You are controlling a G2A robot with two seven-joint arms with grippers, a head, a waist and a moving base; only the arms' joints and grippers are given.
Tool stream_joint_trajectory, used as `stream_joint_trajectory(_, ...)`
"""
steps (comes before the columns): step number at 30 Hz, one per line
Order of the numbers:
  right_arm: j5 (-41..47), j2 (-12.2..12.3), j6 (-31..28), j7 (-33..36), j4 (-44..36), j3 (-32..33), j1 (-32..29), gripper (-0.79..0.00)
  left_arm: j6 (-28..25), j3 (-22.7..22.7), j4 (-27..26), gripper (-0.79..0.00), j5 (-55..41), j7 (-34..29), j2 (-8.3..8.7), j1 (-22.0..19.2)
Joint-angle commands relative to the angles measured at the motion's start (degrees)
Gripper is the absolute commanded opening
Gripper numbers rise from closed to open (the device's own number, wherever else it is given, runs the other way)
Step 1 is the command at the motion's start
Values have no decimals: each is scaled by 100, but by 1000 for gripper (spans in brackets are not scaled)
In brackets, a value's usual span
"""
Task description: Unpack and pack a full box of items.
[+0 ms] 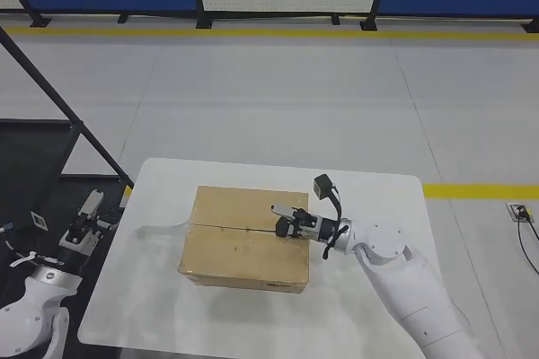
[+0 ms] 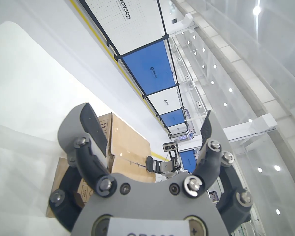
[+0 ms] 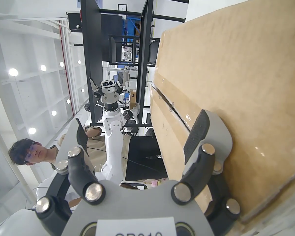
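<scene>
A closed cardboard box [image 1: 244,239] sits in the middle of the white table [image 1: 377,202], its top flaps meeting at a seam [image 1: 238,228]. My right gripper [image 1: 285,223] is over the box's right end by the seam, open. In the right wrist view the right gripper [image 3: 137,136] has one finger pad [image 3: 196,133] lying against the box top [image 3: 236,74] beside the seam [image 3: 172,109]. My left gripper [image 1: 88,208] is off the table's left edge, open and holding nothing. In the left wrist view the left gripper [image 2: 150,128] faces the box [image 2: 127,146] from a distance.
A black metal frame [image 1: 45,94] stands on the floor to the left of the table. Bare table surface lies all around the box, widest on the right. A yellow line [image 1: 485,190] is marked on the floor beyond the table's right side.
</scene>
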Motion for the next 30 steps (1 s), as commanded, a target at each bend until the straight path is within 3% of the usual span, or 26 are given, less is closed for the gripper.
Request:
stream_joint_trajectory(1, 0, 0, 0, 0, 0, 0, 0, 0, 209, 113, 162, 0, -87, -136, -5, 0)
stream_joint_trajectory(10, 0, 0, 0, 0, 0, 0, 0, 0, 494, 830, 1211, 0, 165, -565, -41, -185)
stream_joint_trajectory(15, 0, 0, 0, 0, 0, 0, 0, 0, 634, 1249, 1747, 0, 15, -795, -90, -556)
stream_joint_trajectory(30, 0, 0, 0, 0, 0, 0, 0, 0, 1099, 2097, 3451, 0, -695, -349, -340, -2023)
